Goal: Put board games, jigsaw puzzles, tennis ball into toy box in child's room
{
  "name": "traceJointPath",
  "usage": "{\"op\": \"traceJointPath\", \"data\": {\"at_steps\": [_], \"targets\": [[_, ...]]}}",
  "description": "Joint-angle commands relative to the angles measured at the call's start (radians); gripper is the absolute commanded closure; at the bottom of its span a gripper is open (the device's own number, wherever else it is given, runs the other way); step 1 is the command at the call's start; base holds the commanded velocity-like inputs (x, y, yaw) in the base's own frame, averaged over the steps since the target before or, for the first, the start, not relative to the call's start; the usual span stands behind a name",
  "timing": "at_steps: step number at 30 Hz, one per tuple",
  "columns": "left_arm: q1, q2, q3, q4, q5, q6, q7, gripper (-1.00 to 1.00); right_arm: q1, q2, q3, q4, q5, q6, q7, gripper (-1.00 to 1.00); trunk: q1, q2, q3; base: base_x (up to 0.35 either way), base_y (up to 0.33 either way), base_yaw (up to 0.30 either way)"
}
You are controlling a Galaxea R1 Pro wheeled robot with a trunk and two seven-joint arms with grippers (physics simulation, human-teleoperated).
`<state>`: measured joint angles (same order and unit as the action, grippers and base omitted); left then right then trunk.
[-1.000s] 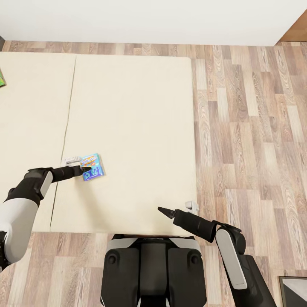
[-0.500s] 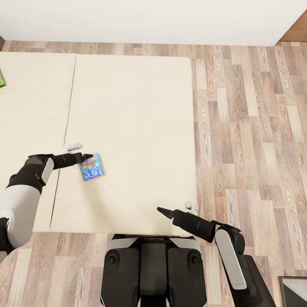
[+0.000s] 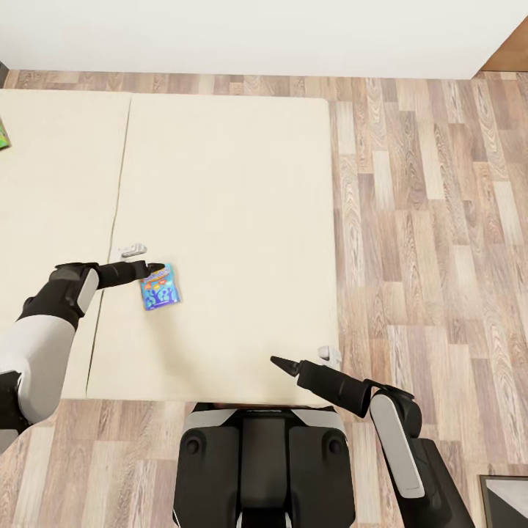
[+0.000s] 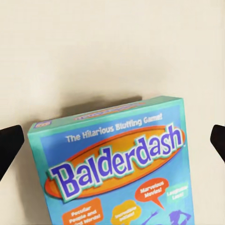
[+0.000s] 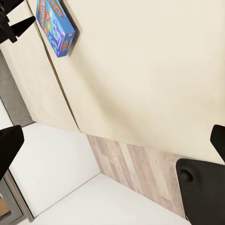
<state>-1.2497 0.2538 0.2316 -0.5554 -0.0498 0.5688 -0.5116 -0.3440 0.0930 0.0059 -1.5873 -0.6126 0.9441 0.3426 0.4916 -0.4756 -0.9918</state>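
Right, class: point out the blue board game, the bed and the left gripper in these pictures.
blue board game (image 4: 115,161), left wrist view, on the Balderdash lettering of its cover.
bed (image 3: 235,191), head view, on bare beige mattress.
left gripper (image 3: 155,268), head view, at its fingertips beside the box.

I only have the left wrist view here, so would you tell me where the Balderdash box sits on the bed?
Observer: In the head view the blue board game lies flat on the bed, near its front edge and just right of the mattress seam.
Operator: Thank you. Is my left gripper around it?
Observer: The left gripper is open at the box's upper left corner; the box lies free on the mattress.
Operator: And where is the right arm?
Observer: The right gripper hangs open over the bed's near right corner, well apart from the box.
Operator: Any other game nearby?
Observer: A green box corner peeks in at the far left edge.
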Motion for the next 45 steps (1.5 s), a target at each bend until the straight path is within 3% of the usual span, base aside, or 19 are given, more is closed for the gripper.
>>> {"op": "traceJointPath", "data": {"at_steps": [1, 17, 27, 45], "targets": [[0.0, -0.001, 0.005, -0.001, -0.005, 0.006, -0.006, -1.0, -0.001, 0.001, -0.002, 0.0, 0.007, 0.004, 0.007, -1.0, 0.001, -0.001, -0.001, 0.0, 0.0, 0.0], [0.0, -0.001, 0.003, 0.0, -0.005, 0.003, -0.005, -1.0, -0.001, 0.001, -0.004, 0.0, 0.007, 0.005, 0.008, -1.0, 0.001, -0.001, -0.005, 0.0, 0.0, 0.0], [0.0, -0.001, 0.004, 0.009, -0.003, -0.023, 0.048, -1.0, -0.001, 0.001, -0.004, 0.0, 0.007, 0.007, 0.008, -1.0, 0.001, -0.001, -0.015, 0.0, 0.0, 0.0], [0.001, -0.002, 0.005, 0.046, -0.003, -0.038, 0.05, -1.0, 0.0, 0.001, -0.004, 0.0, 0.007, 0.007, 0.007, -1.0, 0.001, -0.001, -0.032, 0.0, 0.0, 0.0]]}}
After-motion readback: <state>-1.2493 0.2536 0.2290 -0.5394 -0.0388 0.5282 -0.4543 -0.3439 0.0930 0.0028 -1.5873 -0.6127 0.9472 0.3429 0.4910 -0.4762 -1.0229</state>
